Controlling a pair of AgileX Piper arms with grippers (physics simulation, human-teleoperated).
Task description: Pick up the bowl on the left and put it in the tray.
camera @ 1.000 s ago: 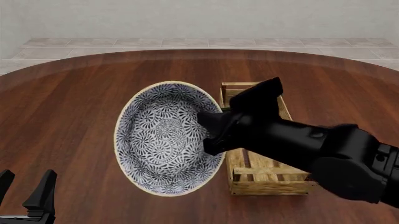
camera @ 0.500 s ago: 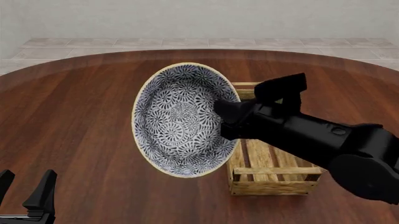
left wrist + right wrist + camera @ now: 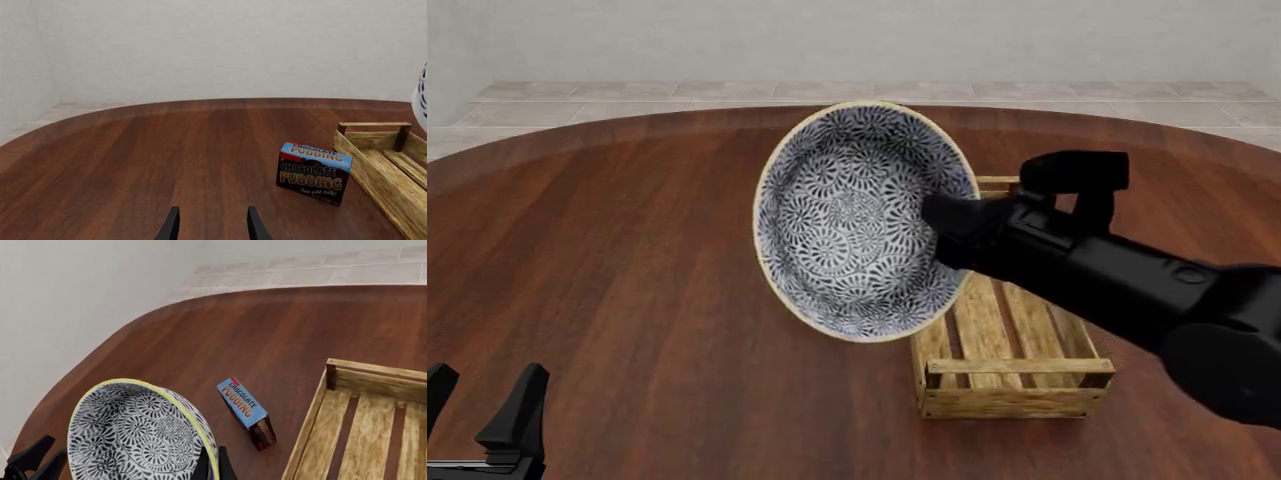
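table (image 3: 627, 260): round, dark reddish wood | floor (image 3: 827, 92): pale beige tiles | wall (image 3: 827, 40): plain off-white

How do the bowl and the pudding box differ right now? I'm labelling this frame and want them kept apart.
The bowl is round, blue-and-white patterned, lifted and tilted, its rim pinched in the right gripper; the pudding box is a dark, blue-topped rectangular carton with printed lettering, standing on the table, ungripped. The bowl looks wider than the pudding box. Both are outside the tray.
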